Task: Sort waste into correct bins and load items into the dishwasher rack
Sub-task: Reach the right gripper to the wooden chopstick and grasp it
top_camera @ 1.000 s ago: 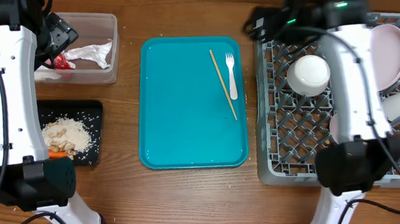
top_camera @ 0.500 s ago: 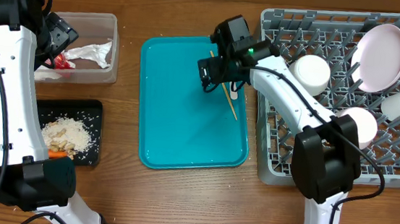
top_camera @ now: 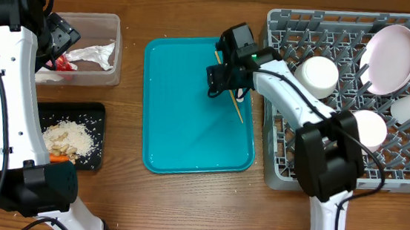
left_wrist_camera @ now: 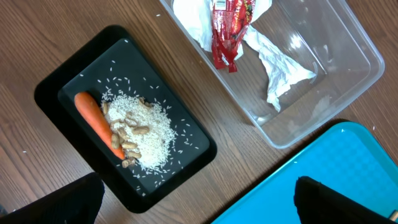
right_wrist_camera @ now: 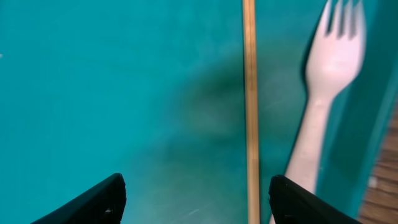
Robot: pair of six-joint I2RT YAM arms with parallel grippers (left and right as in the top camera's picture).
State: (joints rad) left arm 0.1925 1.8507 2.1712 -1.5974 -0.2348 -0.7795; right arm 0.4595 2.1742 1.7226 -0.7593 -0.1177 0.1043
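Right gripper (right_wrist_camera: 196, 198) hovers low over the teal tray (right_wrist_camera: 93, 74), jaws spread wide and empty. A thin wooden stick (right_wrist_camera: 249, 93) lies flat between the jaws, off-centre toward one finger. A white plastic fork (right_wrist_camera: 323, 81) lies just past it on that side, not touching. To lift the stick cleanly, centre the jaws across it, lower to the tray and close clear of the fork. The stick is straight, pale tan and very slender. Left gripper (left_wrist_camera: 199, 200) is open and empty.
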